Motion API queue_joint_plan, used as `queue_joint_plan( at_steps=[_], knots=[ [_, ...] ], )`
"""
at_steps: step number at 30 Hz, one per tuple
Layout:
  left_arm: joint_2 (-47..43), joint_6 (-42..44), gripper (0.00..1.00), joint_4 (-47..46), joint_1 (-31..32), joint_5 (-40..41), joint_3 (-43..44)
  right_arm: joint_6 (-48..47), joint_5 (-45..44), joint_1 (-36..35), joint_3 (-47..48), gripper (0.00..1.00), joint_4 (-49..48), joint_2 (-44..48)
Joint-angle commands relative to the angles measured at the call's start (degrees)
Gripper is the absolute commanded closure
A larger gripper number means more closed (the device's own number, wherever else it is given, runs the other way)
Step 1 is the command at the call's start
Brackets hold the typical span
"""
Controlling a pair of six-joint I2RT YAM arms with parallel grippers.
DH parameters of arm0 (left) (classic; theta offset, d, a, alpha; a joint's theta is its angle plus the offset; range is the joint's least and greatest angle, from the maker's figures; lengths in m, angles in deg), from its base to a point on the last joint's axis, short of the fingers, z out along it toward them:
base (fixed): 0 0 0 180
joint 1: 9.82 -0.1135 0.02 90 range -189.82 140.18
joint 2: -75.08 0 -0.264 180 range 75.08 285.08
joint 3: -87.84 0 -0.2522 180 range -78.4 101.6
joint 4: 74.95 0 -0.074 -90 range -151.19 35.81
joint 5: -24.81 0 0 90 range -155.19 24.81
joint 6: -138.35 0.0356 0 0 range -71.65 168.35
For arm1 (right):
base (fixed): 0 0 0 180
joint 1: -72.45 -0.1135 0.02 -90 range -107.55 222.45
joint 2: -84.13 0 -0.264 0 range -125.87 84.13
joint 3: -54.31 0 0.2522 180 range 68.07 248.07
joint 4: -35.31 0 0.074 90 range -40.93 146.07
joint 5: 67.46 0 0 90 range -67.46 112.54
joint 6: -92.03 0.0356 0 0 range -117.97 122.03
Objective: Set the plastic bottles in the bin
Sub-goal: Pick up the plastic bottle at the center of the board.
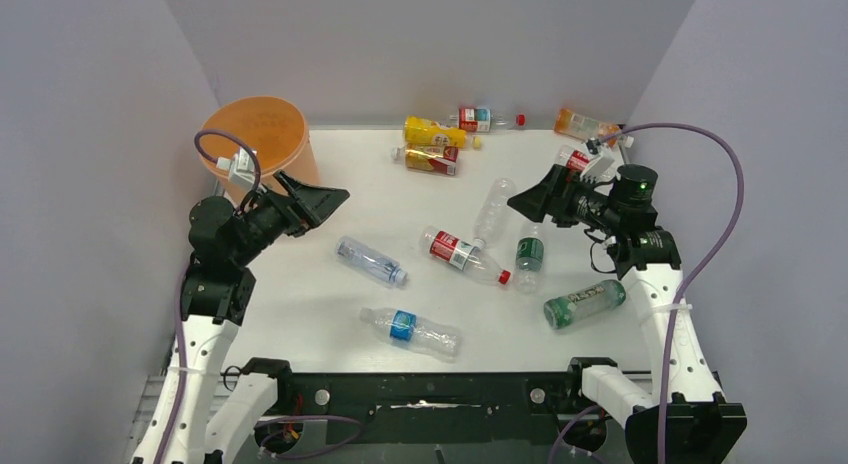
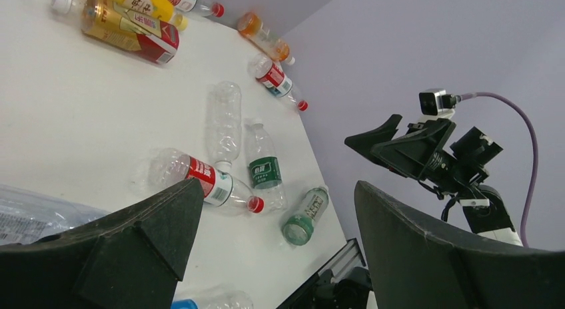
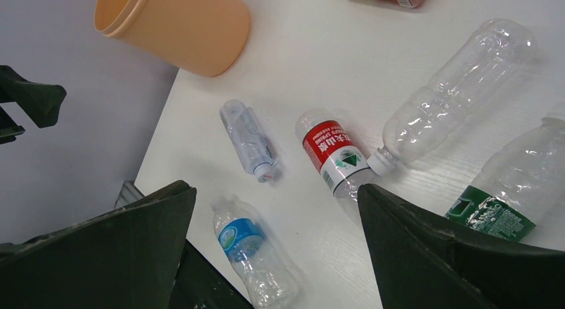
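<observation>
Status: approach stage; no pick begun. Left end effector released, jaws spread wide and holding nothing, poised above the white table just in front of the round, tapered, peach-orange plastic bin; right end effector likewise released and empty, poised over the right half of the table. Bin upright at the far-left corner; no bottle can be made out inside it from overhead.

Small clear plastic bottles all lie on their sides, none touched:
- a clear bottle with a pale wrapper left of centre, nearest the left arm;
- a blue-labelled clear bottle toward the near edge;
- a red-labelled, red-capped bottle at centre;
- an unlabelled clear bottle, its mouth just beside the red-labelled one;
- a green-labelled clear bottle close by;
- a green-tinted bottle toward the near-right corner;
- a yellow bottle and a gold-and-red bottle side by side near the far edge;
- others along that edge and at the far-right corner.

Judgement: task hardly started; every visible bottle outstanding. Next move, likely for the right arm: descend on a bottle in the right half of the table; turn the wrist so the jaws straddle the body across its length; clench; lift above the rim; release over the bin's mouth. Risk: a round bottle may roll away from an off-centre pinch.
</observation>
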Motion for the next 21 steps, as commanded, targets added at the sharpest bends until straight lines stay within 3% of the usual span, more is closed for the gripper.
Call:
queue_joint_plan(
  at_steps=[1,11,21],
  knots=[
    [-0.32,0.85,0.16,8.48,0.11,0.11,3.59,0.36,1.48,-1.12,0.03,0.02,-0.13,-1.01],
    [-3.72,1.33,0.16,9.35,0.11,-4.59,1.94,-2.01,0.54,-2.89,-3.62,0.02,-2.56,-0.05],
    [3.62,3.67,0.16,13.88,0.24,-2.2,7.82,-10.71,-22.17,-20.77,1.51,0.01,5.82,-5.38]
  ],
)
